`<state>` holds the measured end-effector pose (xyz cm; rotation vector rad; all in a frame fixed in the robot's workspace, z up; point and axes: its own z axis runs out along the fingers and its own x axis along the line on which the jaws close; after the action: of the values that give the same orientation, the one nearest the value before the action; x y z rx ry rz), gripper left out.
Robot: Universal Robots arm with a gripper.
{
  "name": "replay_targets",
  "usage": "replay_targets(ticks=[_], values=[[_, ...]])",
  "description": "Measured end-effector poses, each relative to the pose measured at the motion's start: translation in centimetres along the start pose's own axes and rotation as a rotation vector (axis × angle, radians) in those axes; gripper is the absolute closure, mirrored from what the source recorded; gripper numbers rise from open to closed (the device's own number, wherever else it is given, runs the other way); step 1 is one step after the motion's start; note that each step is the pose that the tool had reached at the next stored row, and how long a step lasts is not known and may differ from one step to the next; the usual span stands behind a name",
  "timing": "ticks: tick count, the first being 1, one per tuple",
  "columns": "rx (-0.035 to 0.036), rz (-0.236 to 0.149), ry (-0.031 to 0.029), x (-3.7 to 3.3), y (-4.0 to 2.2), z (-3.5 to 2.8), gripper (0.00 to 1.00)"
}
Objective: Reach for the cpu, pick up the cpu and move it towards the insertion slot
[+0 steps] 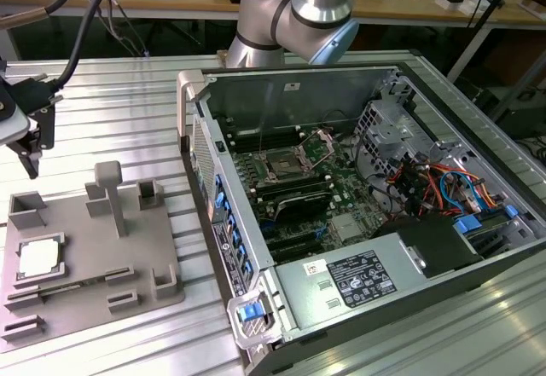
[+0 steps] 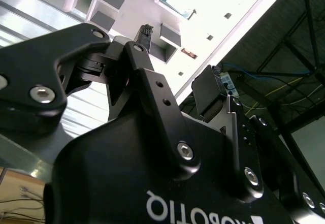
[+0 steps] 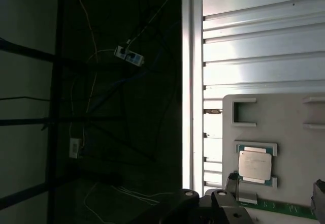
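The cpu (image 1: 40,259) is a flat silvery square lying in a recess of the grey fixture plate (image 1: 94,261) at the exterior view's left. It also appears in the first wrist view as the cpu (image 3: 255,164). My black gripper (image 1: 36,150) hangs above the far end of the plate, well above the cpu and apart from it. In the first wrist view its fingertips (image 3: 231,182) stand partly open near the bottom edge, with nothing between them. The insertion slot (image 1: 281,167) is a silver-framed socket on the motherboard inside the open computer case (image 1: 196,95).
The fixture plate carries upright grey posts (image 1: 111,190) and blocks (image 1: 149,190) beside the cpu. The case's side wall (image 1: 217,214) stands between the plate and the motherboard. Cables (image 1: 426,184) and a drive cage (image 1: 397,124) fill the case's right. The ribbed metal table's edge (image 3: 192,82) lies close by.
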<state>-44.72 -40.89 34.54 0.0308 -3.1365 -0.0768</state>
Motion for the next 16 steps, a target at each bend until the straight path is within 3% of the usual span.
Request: replay_targets(ticks=[16], values=[[-0.0069, 0.0, -0.0001, -0.01, -0.04, 0.93, 0.4]])
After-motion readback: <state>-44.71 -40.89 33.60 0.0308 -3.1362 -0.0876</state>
